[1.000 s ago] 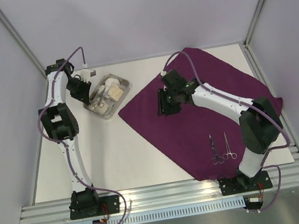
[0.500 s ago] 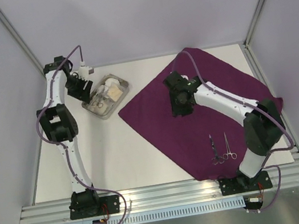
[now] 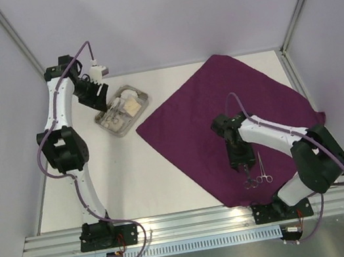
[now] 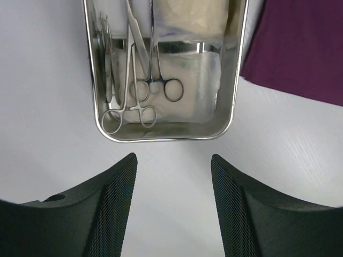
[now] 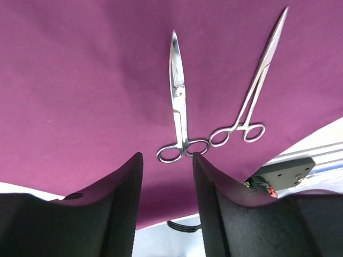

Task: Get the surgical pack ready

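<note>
cloth (image 3: 221,103) lies spread flat on the right half of the table (image 3: 127,176). tray (image 4: 166,138) stands on bare table just left of the cloth, apart from it, and holds gauze (image 4: 187,19) and two clamps (image 4: 130,109). left jaws hang wide open and empty over the table, just short of the tray's end. scissors and a clamp (image 5: 254,88) lie side by side on the cloth's near part. right jaws stand partly open above the scissors' blades, gripping nothing.
</note>
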Controlling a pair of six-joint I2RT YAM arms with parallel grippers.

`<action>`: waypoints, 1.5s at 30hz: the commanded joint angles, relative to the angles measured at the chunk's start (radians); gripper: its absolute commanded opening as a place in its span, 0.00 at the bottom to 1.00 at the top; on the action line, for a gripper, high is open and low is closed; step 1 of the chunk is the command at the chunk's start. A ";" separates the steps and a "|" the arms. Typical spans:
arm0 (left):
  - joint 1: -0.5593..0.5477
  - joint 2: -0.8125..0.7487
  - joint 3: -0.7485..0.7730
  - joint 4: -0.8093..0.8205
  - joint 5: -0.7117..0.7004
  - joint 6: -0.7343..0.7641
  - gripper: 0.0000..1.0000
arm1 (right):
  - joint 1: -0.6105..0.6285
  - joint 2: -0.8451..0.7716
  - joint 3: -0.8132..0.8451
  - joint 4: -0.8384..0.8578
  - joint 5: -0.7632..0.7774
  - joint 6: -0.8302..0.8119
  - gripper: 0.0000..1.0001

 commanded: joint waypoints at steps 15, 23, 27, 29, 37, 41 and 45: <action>-0.022 -0.115 -0.096 -0.061 0.110 -0.071 0.66 | -0.107 0.139 -0.047 0.175 -0.035 -0.062 0.34; -0.022 -0.118 -0.093 -0.061 0.107 -0.071 0.66 | -0.118 0.056 -0.015 0.073 -0.018 -0.060 0.35; -0.022 -0.118 -0.091 -0.062 0.108 -0.068 0.66 | -0.151 0.059 -0.044 0.099 -0.047 -0.074 0.36; -0.024 -0.118 -0.093 -0.064 0.105 -0.068 0.65 | -0.157 0.076 -0.065 0.135 -0.064 -0.077 0.37; -0.024 -0.120 -0.094 -0.073 0.105 -0.063 0.65 | -0.168 0.181 -0.102 0.222 -0.097 -0.106 0.34; -0.022 -0.124 -0.096 -0.077 0.115 -0.062 0.65 | -0.170 0.193 -0.128 0.247 -0.106 -0.112 0.22; -0.024 -0.124 -0.094 -0.076 0.113 -0.063 0.65 | -0.170 0.150 -0.127 0.248 -0.112 -0.115 0.10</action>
